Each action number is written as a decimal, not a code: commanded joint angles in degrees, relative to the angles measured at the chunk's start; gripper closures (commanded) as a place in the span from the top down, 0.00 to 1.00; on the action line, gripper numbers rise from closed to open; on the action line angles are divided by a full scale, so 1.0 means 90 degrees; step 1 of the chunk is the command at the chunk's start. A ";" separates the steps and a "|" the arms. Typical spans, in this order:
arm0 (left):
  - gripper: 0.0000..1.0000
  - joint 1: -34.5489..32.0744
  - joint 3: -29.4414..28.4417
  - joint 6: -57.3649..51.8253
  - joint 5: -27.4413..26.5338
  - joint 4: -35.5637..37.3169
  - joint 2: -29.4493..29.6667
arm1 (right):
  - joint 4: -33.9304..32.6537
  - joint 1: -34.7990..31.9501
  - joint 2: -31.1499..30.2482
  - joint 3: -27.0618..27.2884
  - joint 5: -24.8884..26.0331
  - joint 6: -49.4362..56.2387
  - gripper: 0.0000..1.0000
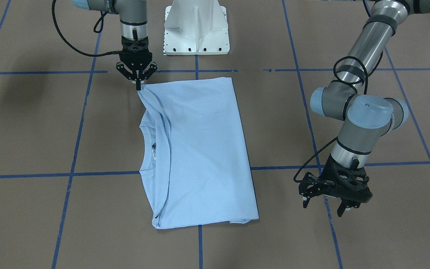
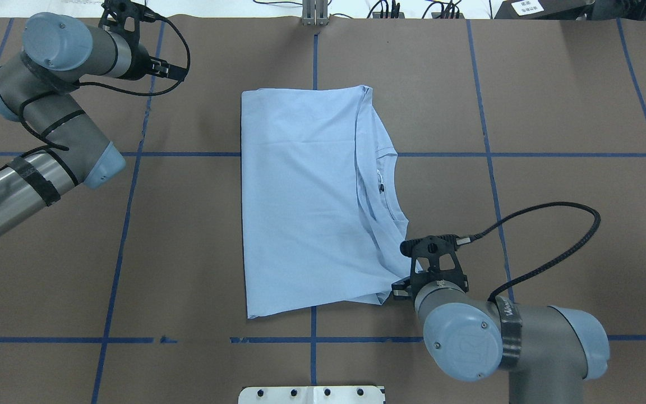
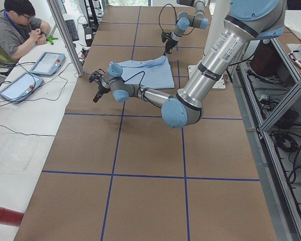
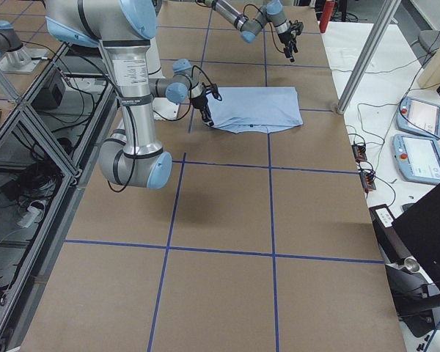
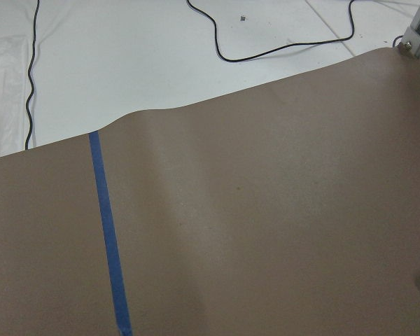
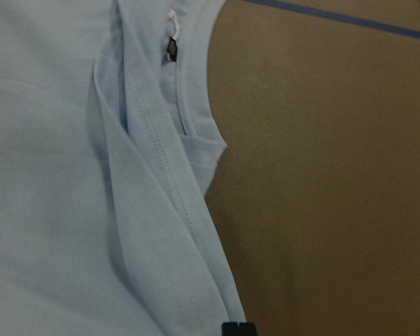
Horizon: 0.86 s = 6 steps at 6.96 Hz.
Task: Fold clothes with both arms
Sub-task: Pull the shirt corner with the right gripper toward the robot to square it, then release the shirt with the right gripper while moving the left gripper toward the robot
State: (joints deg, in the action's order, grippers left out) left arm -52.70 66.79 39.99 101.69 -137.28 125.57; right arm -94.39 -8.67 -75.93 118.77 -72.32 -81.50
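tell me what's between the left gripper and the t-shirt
Only bare brown table cover crossed by a blue tape line lies between the left gripper and the T-shirt; the exterior front-facing view shows it.

Even, bright overhead light; soft shadows; right wrist view slightly blurred, dimmer

A person [image 3: 12, 37] sits near a tablet [image 3: 47, 63] beside the blue-taped table [image 3: 150, 150].
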 commanded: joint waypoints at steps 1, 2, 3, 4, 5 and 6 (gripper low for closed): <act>1.00 0.0006 0.0000 0.0000 0.0000 -0.0001 0.0003 | 0.0019 0.0493 -0.0245 0.0085 0.0426 -0.1429 0.00; 1.00 0.0006 0.0000 0.0000 0.0000 -0.0001 0.0003 | 0.0009 0.0630 -0.0245 0.0075 0.0573 -0.1684 0.00; 1.00 0.0006 0.0000 0.0000 0.0009 -0.0011 0.0003 | 0.0019 0.0680 -0.0236 0.0056 0.0613 -0.1774 0.08; 1.00 0.0006 0.0010 0.0010 0.0010 -0.0001 0.0003 | 0.0019 0.0816 -0.0149 -0.0012 0.0691 -0.1697 0.99; 1.00 0.0006 0.0107 0.0135 0.0010 -0.0001 0.0013 | 0.0048 0.0643 -0.0012 0.0036 0.0701 -0.1609 1.00; 1.00 0.0064 0.0359 0.0514 0.0029 0.0028 0.0003 | 0.0628 0.0429 0.0211 0.0036 0.0672 -0.1386 1.00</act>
State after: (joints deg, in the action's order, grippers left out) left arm -52.49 68.05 41.71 101.82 -137.23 125.64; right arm -92.75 -3.05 -76.03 119.02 -66.22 -95.74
